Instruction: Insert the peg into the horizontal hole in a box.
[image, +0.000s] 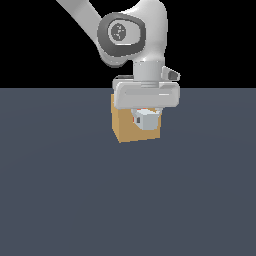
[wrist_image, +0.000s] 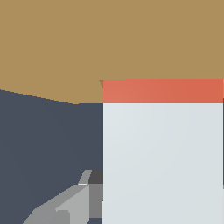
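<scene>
The end effector hangs low in front of the box, pinching the peg between its fingers. In the wrist view the peg's orange-red end meets the tan box face, a sliver of the hole showing beside it. Bare dark grey-blue worktop spreads all around, black background beyond

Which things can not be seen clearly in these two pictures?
- The hole: in the exterior view, the peg and the claw cover that face of the box; in the wrist view, the peg covers it.
- Peg depth in the box: cannot tell.
- Claw fingers: only one finger shows in the wrist view, partly cut by the edge.
</scene>
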